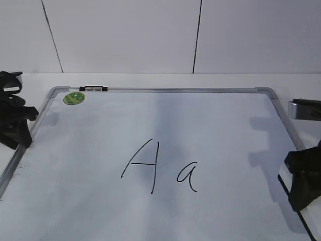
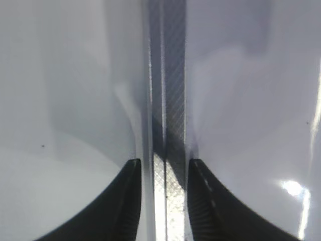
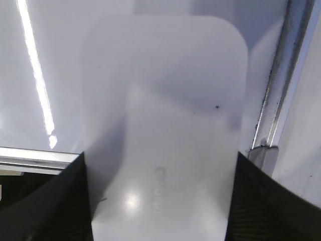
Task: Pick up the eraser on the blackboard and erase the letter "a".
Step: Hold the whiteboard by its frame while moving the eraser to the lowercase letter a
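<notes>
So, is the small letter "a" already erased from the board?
No, the letter "a" is intact on the blackboard, right of the capital "A".

Both arms are matte black. The left gripper (image 2: 161, 201) has curved black fingers with ribbed inner faces, and so has the right gripper (image 3: 159, 201).

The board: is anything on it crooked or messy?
Nothing stands out. The board lies flat, with "A" and "a" written cleanly and no smudges. The eraser sits between the right gripper's fingers near the board's corner.

white eraser (image 3: 163, 125) in right gripper; letter "a" (image 1: 186, 175) intact.
</notes>
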### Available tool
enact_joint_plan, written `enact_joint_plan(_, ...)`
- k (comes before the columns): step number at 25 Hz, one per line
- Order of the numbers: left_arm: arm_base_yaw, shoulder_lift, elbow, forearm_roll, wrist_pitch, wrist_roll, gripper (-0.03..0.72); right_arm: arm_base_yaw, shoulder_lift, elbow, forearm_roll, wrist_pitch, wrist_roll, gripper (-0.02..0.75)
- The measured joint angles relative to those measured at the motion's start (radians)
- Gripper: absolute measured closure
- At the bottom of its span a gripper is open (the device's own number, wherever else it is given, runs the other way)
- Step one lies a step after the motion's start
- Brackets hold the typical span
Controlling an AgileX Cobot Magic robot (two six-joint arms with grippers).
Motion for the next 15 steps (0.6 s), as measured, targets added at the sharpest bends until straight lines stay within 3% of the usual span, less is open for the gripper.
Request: enact_joint_plan(15, 0.015, 0.000, -0.031, 0.016, 0.035, -0.019, 0.454, 0.000, 0.000, 0.000, -0.002, 0.002, 0.000, 0.208)
